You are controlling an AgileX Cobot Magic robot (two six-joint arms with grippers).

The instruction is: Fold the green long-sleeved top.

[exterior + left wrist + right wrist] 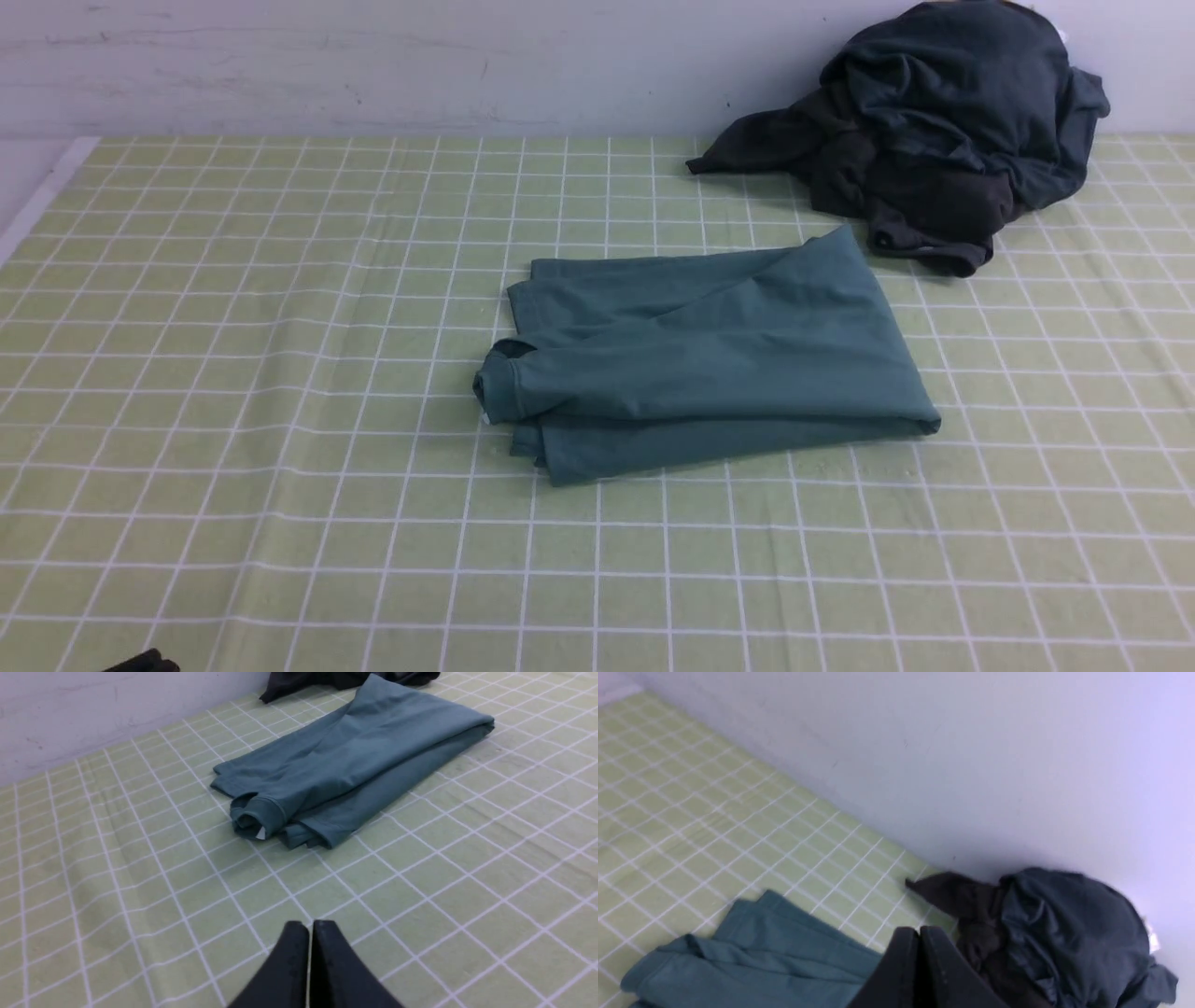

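The green long-sleeved top [709, 355] lies loosely and unevenly folded over itself in the middle of the checked cloth, its neck end with a bit of white label toward the left. In the left wrist view the green long-sleeved top [345, 760] is well ahead of my left gripper [310, 926], whose black fingers are pressed together over bare cloth with nothing between them. A dark tip of the left arm [145, 663] shows at the front view's bottom edge. My right gripper [919, 931] is shut and empty, raised above the green long-sleeved top [756, 952].
A heap of dark charcoal-grey garments [934, 140] sits at the back right against the pale wall [373, 56], close to the top's far corner. The green-and-white checked tablecloth [233, 420] covers the table; its left edge [37, 201] shows at the far left.
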